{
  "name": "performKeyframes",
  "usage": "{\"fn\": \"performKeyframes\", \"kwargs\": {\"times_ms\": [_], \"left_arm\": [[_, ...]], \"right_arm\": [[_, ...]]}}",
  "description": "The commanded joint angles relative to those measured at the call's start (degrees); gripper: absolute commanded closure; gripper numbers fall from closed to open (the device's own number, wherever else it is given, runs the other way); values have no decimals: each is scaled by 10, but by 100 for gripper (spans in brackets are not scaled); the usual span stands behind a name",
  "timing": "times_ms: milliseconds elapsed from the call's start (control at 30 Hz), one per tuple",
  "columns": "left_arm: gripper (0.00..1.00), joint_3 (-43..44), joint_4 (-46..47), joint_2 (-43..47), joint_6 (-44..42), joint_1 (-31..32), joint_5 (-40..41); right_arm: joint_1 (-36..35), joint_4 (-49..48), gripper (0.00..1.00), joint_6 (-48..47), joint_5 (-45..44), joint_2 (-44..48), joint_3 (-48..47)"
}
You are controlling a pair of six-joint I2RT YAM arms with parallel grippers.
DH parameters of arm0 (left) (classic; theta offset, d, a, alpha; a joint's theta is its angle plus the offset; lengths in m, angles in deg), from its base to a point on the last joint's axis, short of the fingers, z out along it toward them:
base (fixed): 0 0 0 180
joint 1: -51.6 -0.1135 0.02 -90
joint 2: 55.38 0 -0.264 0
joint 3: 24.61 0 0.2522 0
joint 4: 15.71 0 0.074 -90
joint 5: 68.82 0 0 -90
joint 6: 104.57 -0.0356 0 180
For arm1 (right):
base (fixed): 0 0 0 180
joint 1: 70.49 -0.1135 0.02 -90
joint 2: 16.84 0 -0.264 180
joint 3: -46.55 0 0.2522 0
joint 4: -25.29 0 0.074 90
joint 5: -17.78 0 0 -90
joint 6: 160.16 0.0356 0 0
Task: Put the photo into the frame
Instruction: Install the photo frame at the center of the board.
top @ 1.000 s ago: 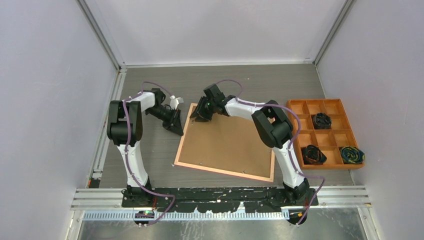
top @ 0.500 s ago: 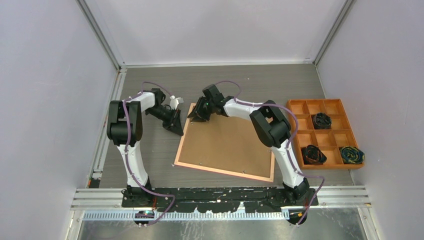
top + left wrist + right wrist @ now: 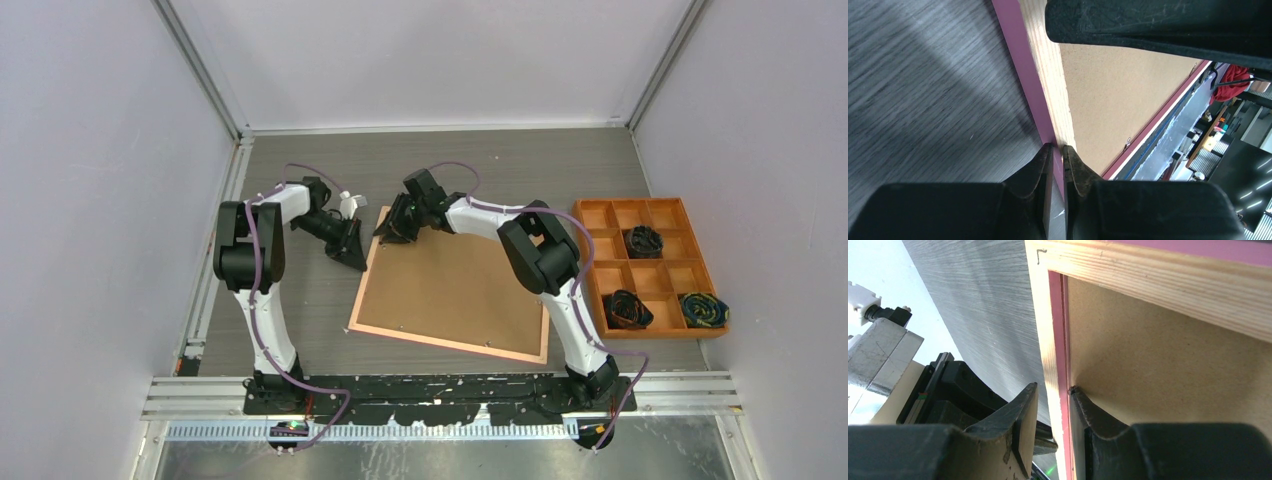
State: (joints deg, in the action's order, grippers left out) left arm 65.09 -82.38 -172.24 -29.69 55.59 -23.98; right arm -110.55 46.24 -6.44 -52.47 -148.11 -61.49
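Right hand (image 3: 1053, 389) straddles a corner rail of the thin pink-and-tan wooden picture frame (image 3: 1168, 290), likely stiff yet fragile; left hand (image 3: 1058, 148), pressed together, sits alongside.

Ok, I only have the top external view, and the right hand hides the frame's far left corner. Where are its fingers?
Observer: The right hand straddles the frame's wooden rail: one finger outside over the table, the other inside by the pink inner lip, over the backing board.
Operator: Clamped on it?
Observer: Can't tell; the inner tip sits against the lip, the outer one is very near the wood.
Operator: And the other arm?
Observer: The left hand has its fingers almost together, tips right at the frame's outer edge where pink meets wood.
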Motion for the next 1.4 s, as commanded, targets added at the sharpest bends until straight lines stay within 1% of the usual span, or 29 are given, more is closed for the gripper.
{"fn": "performKeyframes", "kwargs": {"times_ms": [0,267,433,800,1067,1200,1267,1367], "left_arm": [[87,-11,46,11,-12,2,38],[87,-12,43,14,-15,2,37],[87,-11,44,12,-14,1,37],[88,-10,42,13,-14,1,40],[88,-9,43,13,-15,1,41],[88,-10,43,14,-16,1,42],[88,-11,43,15,-16,1,43],[88,-9,42,16,-15,2,44]], "right_arm": [[-6,12,65,-12,10,-2,-23],[11,33,64,-39,2,19,-9],[9,47,64,-53,5,18,-8],[-14,55,65,-58,24,-7,-28],[-17,60,65,-60,33,-13,-38],[-9,80,65,-73,25,-10,-59],[-1,90,63,-83,15,-2,-71],[11,112,56,-107,-5,18,-83]]}}
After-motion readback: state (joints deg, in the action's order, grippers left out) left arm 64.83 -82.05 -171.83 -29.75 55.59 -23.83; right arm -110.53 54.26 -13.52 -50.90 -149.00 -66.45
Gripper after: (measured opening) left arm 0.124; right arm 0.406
